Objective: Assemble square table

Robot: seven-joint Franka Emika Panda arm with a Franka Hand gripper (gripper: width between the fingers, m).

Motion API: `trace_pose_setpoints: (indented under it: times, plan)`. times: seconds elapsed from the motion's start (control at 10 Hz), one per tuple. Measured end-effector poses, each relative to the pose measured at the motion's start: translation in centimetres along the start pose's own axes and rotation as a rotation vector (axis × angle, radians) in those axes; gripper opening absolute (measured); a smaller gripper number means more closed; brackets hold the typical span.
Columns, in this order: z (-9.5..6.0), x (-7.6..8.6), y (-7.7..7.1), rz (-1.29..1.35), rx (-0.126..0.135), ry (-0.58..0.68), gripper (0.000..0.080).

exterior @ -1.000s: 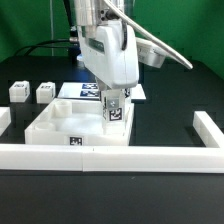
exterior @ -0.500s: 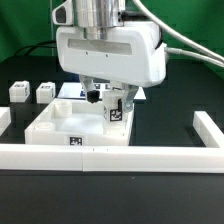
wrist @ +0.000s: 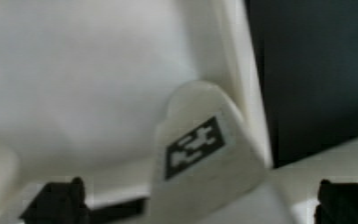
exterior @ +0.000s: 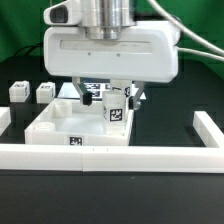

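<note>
Begin at the exterior view's left, well away from the pincer point(exterior: 108, 97). There you find two small white legs on the black tabletop point(exterior: 190, 100). The outer loose leg point(exterior: 18, 91) and the inner loose leg point(exterior: 45, 91) stand near each other but apart, and each shows a tag toward the camera. Both are clear of the square top point(exterior: 60, 122).

Next you come to the square top itself, one piece, white and shaped like a tray. It lies below the pincer and reaches out from under it toward the exterior view's left. On its front edge there is one edge tag point(exterior: 75, 141).

Directly under the pincer you have the standing leg point(exterior: 117, 111), so you can count three legs in total. It is upright on the square top, close to that top's edge on the exterior view's right. You cannot tell whether it sits in a corner hole. In the wrist view the standing leg point(wrist: 202, 140) rises between the two fingers point(wrist: 60, 200), with a free gap on each side. The pincer point(wrist: 202, 200) is therefore wide open and holds nothing.

Behind the pincer, a small part of the marker board point(exterior: 93, 89) shows between the fingers.

In front of the pincer, one long low border wall point(exterior: 130, 157) runs across the whole view, and its ends turn back at both sides.
</note>
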State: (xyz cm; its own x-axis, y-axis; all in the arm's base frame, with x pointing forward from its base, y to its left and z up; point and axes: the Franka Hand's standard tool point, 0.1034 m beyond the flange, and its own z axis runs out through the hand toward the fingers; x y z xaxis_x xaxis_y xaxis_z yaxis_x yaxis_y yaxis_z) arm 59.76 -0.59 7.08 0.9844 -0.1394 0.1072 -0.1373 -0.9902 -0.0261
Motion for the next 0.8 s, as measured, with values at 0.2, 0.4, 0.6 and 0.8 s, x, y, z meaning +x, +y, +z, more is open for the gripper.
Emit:
trace_pose_setpoints:
  times: [0.2, 0.4, 0.6, 0.8]
  plan:
    - [0.39, -0.49, -0.3, -0.274, -0.006, 0.009, 0.0649]
    - [0.41, -0.43, -0.26, -0.259, -0.006, 0.01, 0.0524]
    - [0.46, -0.46, -0.23, -0.216, -0.006, 0.009, 0.0286]
    - [0.47, -0.45, -0.16, -0.062, -0.005, 0.009, 0.0287]
